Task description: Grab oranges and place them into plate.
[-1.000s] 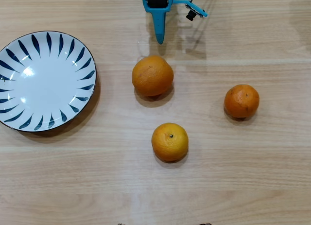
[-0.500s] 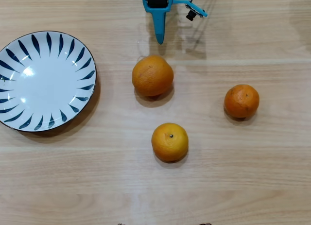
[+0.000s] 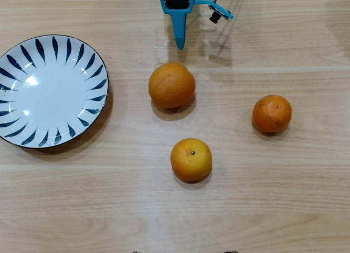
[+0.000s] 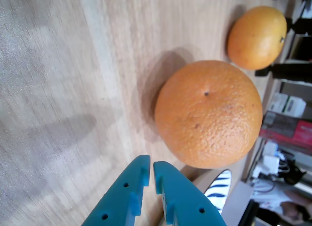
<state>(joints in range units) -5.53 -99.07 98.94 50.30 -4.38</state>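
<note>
Overhead view: gripper enters at 12 o'clock, tips pointing down-frame, near but clear of the larger orange at centre. Yellowish orange with stem dot sits at 6 o'clock of it; smaller darker orange toward 3 o'clock, well apart. Plate at 9 o'clock, empty. Table bare wood.

Wrist view: gripper at 6 o'clock, teal jaws nearly together, only a thin slit between, holding nothing. Larger orange fills centre-right; yellowish orange at 1 o'clock.

Judgement: approach stage. Jaws need spreading wider than the fruit before advancing, then straddle its widest girth; a high pinch may squirt it away.
</note>
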